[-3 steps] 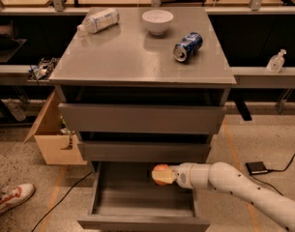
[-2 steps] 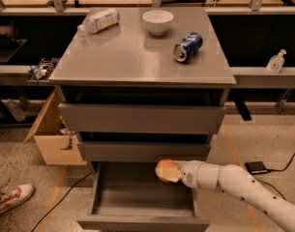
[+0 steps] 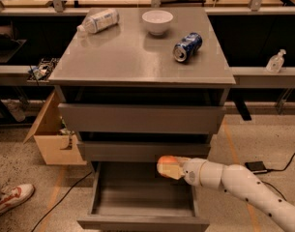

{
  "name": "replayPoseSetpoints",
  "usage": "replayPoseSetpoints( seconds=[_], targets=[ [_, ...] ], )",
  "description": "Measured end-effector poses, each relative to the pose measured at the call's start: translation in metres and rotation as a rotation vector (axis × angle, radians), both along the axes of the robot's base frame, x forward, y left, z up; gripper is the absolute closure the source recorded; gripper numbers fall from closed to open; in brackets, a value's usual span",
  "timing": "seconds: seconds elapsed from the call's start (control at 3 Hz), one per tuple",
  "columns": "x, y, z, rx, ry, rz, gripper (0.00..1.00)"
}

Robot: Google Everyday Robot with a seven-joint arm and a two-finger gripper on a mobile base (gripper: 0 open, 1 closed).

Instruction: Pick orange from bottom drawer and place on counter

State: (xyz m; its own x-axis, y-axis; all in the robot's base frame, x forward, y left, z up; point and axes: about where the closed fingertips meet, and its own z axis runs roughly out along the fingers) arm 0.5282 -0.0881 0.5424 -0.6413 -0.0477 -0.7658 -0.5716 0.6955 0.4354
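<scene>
Looking at the lower right, you see the arm reach in with its gripper (image 3: 169, 168) clamped around the orange (image 3: 164, 163). It holds the fruit above the right rear of the open bottom drawer (image 3: 142, 199), just below the front of the middle drawer and clear of the drawer floor. Up on the counter (image 3: 132, 59) you have a white bowl (image 3: 157, 21) at the back, a blue can (image 3: 187, 46) on its side to the bowl's right, and a plastic bottle (image 3: 98, 21) lying at the back left.
</scene>
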Motion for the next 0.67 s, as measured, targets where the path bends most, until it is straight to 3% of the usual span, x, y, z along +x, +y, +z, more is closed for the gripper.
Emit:
replayPoseSetpoints(
  seconds=[0.67],
  targets=[
    [0.012,-0.022,0.086,0.066,-0.240,-0.003,1.00]
  ],
)
